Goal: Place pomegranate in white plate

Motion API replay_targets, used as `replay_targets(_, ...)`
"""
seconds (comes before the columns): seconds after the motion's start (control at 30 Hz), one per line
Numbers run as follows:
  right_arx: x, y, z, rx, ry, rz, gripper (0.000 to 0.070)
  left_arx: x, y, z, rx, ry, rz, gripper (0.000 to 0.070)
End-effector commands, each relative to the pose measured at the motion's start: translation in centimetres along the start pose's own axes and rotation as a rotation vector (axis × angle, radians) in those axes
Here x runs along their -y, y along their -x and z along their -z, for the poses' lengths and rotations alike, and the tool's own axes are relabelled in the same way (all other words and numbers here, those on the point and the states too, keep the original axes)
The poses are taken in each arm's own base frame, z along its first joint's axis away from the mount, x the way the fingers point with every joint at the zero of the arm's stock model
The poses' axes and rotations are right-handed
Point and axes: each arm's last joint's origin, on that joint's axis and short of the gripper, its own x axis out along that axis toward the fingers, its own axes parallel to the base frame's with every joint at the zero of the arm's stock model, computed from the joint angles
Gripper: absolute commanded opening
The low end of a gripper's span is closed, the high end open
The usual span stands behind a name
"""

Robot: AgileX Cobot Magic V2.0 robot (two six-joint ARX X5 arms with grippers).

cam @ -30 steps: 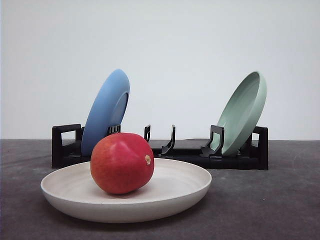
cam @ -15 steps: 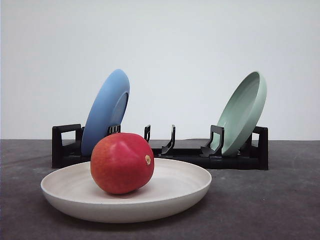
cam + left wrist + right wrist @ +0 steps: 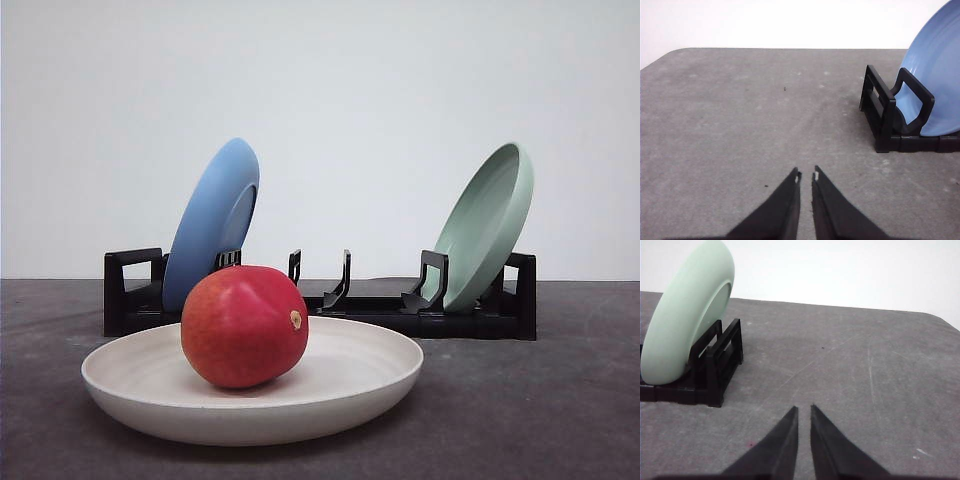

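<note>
The glossy red pomegranate (image 3: 244, 326) rests inside the white plate (image 3: 375, 378) at the front of the table, left of centre, its tan stem nub facing right. In the left wrist view my left gripper (image 3: 806, 175) is shut with nothing in it, hovering over bare grey table beside the rack's left end. My right gripper (image 3: 803, 409) in the right wrist view is likewise shut and empty, over bare table beside the rack's right end.
A black dish rack (image 3: 380, 305) stands behind the white plate. A blue plate (image 3: 213, 222) leans in its left slot and a pale green plate (image 3: 487, 226) in its right slot. Grey tabletop (image 3: 540, 400) lies open to the right.
</note>
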Motion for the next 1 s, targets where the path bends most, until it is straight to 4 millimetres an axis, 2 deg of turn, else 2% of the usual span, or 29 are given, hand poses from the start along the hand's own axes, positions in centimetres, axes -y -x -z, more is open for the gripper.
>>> replay_targets(0.0,-0.01,-0.04,0.03,0.006,-0.012,-0.001,0.004,0.01,-0.11,0.37,-0.011,-0.009,-0.001,0.0026)
replay_targets(0.97,-0.01,-0.04,0.03,0.006,-0.011,-0.001,0.004,0.01,-0.11,0.36,-0.011,-0.009,-0.001,0.0026)
